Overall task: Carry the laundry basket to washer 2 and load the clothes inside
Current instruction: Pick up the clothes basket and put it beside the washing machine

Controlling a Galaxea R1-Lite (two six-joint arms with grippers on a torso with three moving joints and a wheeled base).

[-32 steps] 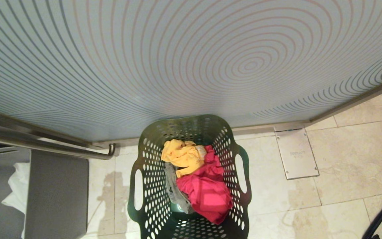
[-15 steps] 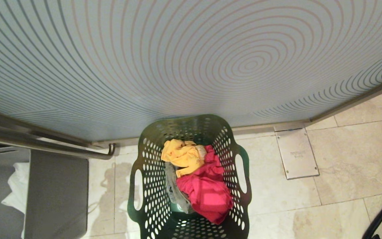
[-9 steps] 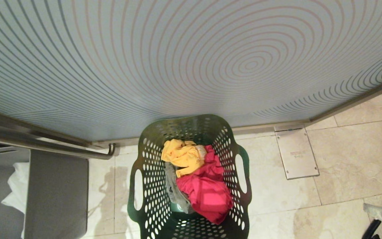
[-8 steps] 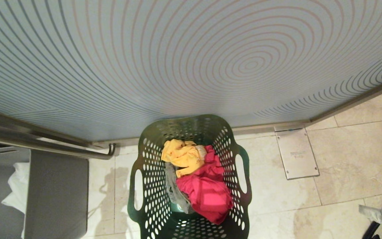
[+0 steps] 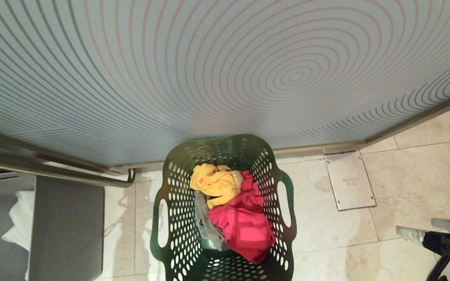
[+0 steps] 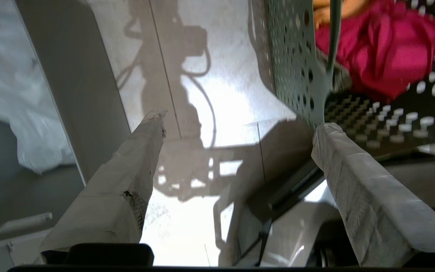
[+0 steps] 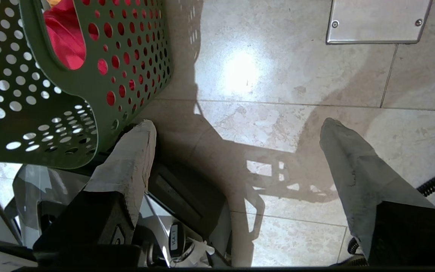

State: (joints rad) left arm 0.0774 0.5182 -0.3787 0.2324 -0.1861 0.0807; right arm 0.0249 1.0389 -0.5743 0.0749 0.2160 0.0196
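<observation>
Sitting tight by the glass wall

Laundry basket (image 5: 225,218) w/ round-holed dark green plastic walls stands on glossy beige tile, back rim against a frosted panel (image 5: 225,70) w/ ring stripes. Clothes (image 5: 233,210) crumpled inside: yellow, pink-red, grey. Grey solid bin (image 5: 66,230) on its left, metal floor plate (image 5: 349,180) on its right. Left gripper (image 6: 236,124) and right gripper (image 7: 236,128) both spread wide, empty, flanking it low.

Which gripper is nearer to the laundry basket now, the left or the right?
Hard to tell. The left gripper and the right gripper each hang open beside the laundry basket, one fingertip near its wall, neither holding it.
</observation>
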